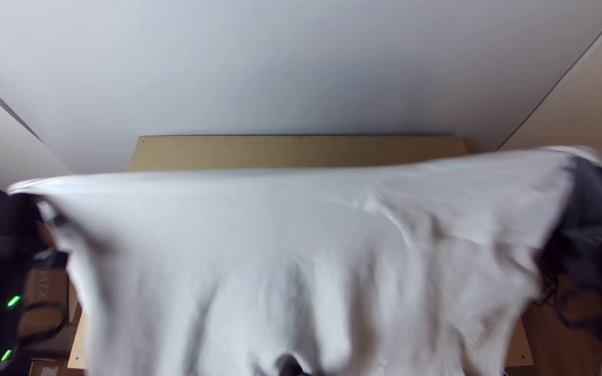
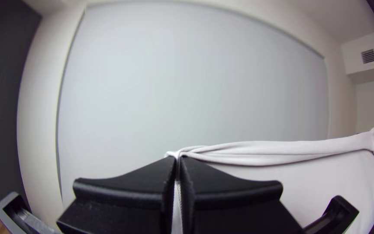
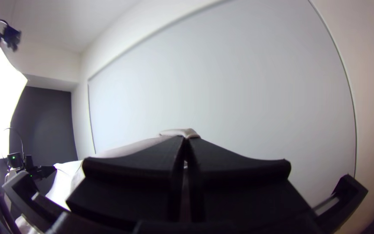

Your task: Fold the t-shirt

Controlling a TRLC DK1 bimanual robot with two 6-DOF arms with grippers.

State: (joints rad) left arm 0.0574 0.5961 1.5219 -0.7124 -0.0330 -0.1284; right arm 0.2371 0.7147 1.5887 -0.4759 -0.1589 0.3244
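"Where was the shirt (image 1: 280,230)?"
"Hung above desk (image 1: 301,153), L fingers (image 2: 174,168) pinched shut on 10 o'clock corner, R fingers (image 3: 181,148) likewise on 2 o'clock."
"Step?"
"Prob. pre-fold spreading; next move needed lowering it flat, edge taut."

Lamp (image 3: 1,99): glaring white between nine and ten o'clock, right wrist view
Shirt (image 1: 210,202): brightly lit in the top view, soft grey shadows in folds toward six o'clock, blurred at three and nine
Green lights (image 1: 13,301): small, glowing, streaked at eight o'clock
Wall panel (image 2: 195,78): pale, its edge bowed at twelve o'clock, left wrist view
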